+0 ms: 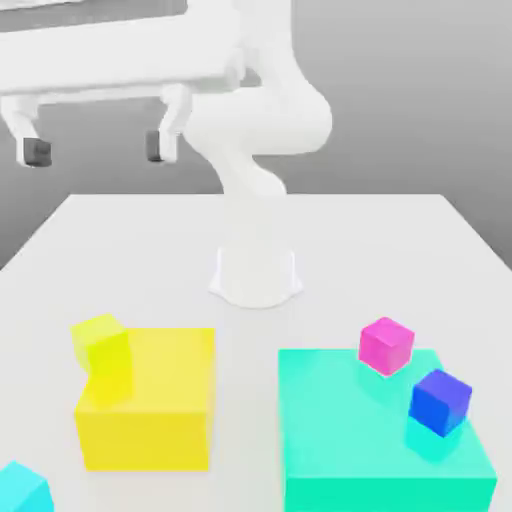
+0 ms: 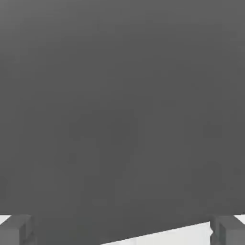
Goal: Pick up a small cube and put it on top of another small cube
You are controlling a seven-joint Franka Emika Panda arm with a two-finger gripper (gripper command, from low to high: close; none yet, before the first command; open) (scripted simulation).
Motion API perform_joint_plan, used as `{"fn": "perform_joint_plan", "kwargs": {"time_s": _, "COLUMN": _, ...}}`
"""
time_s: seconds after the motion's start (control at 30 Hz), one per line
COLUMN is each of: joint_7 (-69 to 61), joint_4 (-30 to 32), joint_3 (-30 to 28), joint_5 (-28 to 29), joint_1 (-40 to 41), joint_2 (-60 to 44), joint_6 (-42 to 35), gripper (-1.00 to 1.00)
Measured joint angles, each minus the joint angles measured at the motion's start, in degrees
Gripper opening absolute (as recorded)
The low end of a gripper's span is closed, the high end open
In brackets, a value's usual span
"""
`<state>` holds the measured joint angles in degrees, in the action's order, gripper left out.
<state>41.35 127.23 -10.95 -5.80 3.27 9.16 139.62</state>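
Observation:
My gripper (image 1: 96, 150) hangs high above the table's far left in the exterior view, open, with nothing between its fingers. A small magenta cube (image 1: 386, 345) and a small blue cube (image 1: 440, 402) rest apart on a large teal block (image 1: 340, 450) at the exterior view's right. A small yellow-green cube (image 1: 102, 358) sits tilted on a large yellow block (image 1: 160, 420) at the left. A small cyan cube (image 1: 22, 490) lies at the front left corner. In the hand view both dark fingertips (image 2: 16, 229) stand wide apart against a grey background.
The arm's white base (image 1: 255, 270) stands in the middle of the white table (image 1: 400, 250). The large yellow and teal blocks take up the table's front.

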Motion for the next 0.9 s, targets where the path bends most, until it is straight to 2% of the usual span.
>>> {"fn": "perform_joint_plan", "kwargs": {"time_s": 0.5, "joint_7": -4.4, "joint_4": -3.9, "joint_3": -3.7, "joint_5": -5.7, "joint_1": 8.6, "joint_2": -31.2, "joint_6": 6.6, "gripper": 0.00}}
{"fn": "perform_joint_plan", "kwargs": {"time_s": 0.67, "joint_7": -6.4, "joint_4": -5.9, "joint_3": -1.5, "joint_5": -8.6, "joint_1": 11.5, "joint_2": -41.6, "joint_6": 12.9, "gripper": 0.00}}
{"fn": "perform_joint_plan", "kwargs": {"time_s": 0.7, "joint_7": -6.7, "joint_4": -6.1, "joint_3": -1.1, "joint_5": -9.0, "joint_1": 11.8, "joint_2": -42.7, "joint_6": 13.7, "gripper": -1.00}}
{"fn": "perform_joint_plan", "kwargs": {"time_s": 0.9, "joint_7": -6.9, "joint_4": -6.3, "joint_3": -0.9, "joint_5": -9.3, "joint_1": 12.0, "joint_2": -43.2, "joint_6": 14.1, "gripper": -1.00}}
